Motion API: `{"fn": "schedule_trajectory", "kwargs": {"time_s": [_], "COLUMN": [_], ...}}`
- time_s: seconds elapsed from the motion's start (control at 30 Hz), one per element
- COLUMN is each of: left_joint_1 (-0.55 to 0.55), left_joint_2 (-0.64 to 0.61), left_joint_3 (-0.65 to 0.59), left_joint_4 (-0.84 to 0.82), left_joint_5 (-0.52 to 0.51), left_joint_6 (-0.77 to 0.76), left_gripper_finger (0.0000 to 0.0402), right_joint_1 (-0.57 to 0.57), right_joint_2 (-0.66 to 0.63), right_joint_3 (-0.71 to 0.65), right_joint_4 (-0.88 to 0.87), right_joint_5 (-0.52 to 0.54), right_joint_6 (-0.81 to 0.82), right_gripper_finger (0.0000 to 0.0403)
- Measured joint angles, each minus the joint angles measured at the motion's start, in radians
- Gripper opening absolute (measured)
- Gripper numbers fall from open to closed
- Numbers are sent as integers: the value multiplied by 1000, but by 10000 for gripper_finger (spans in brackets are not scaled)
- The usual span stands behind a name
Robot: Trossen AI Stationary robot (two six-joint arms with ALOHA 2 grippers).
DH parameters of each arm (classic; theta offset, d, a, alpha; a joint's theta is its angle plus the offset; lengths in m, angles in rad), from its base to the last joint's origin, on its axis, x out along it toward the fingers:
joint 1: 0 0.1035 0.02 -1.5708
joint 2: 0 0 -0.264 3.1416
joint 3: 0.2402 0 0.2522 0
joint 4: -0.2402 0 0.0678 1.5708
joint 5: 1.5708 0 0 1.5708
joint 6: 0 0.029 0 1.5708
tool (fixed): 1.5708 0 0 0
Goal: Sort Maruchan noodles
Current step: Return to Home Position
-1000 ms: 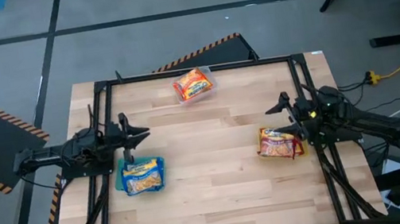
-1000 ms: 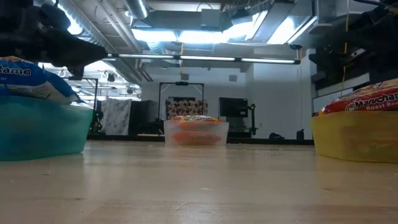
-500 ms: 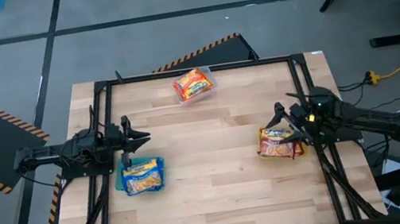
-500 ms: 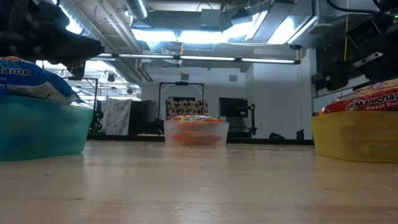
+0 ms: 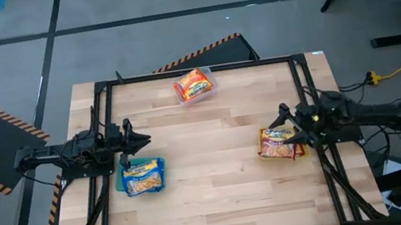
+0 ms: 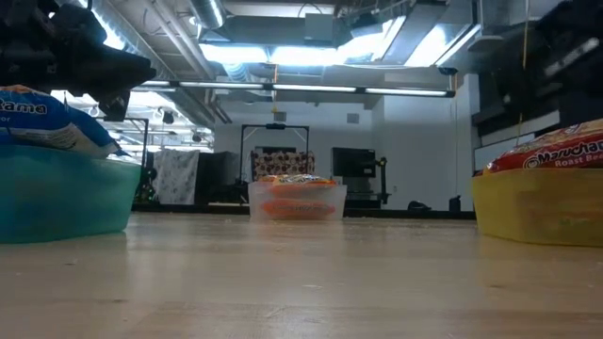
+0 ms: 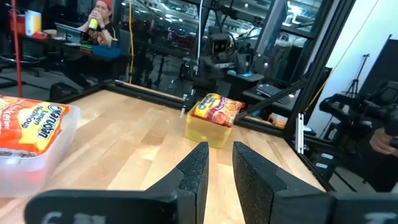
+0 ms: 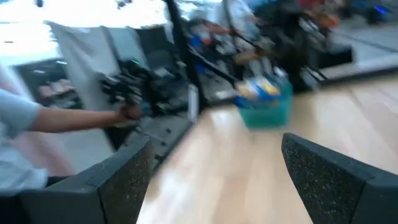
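Left tool (image 5: 137,141): nearly clenched, slim gap, empty.
Right tool (image 5: 291,125): released, empty.
Blue-and-yellow packets (image 5: 144,178): in teal bin (image 6: 57,198), just beside left tool.
Dark red packets (image 5: 276,146): in yellow bin (image 6: 537,209), touching distance of right tool.
Orange-red packets (image 5: 193,86): in clear bin (image 6: 256,201), well apart from both tools.
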State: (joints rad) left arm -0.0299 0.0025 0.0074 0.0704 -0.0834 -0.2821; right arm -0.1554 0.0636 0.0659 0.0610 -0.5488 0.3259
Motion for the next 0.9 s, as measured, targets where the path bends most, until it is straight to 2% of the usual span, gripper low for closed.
{"fn": "schedule_trajectory", "kwargs": {"time_s": [0.1,0.27,0.37,0.47,0.7,0.9], "left_joint_1": [0,0,1,0,0,0], "left_joint_2": [0,0,0,0,0,0], "left_joint_3": [0,0,0,0,0,0], "left_joint_4": [0,-16,-17,-18,-17,-17], "left_joint_5": [-1,6,17,15,-102,-109], "left_joint_6": [3,30,44,54,52,50], "left_gripper_finger": [66,66,66,66,66,66], "right_joint_1": [94,233,271,283,241,187], "right_joint_2": [-62,-46,-48,-34,-57,-58], "right_joint_3": [-11,-24,-27,-28,-29,-29], "right_joint_4": [-129,-115,-117,-115,-88,-81], "right_joint_5": [131,423,513,494,322,241], "right_joint_6": [-17,-133,-194,-243,-239,-229], "right_gripper_finger": [340,340,340,340,340,340]}}
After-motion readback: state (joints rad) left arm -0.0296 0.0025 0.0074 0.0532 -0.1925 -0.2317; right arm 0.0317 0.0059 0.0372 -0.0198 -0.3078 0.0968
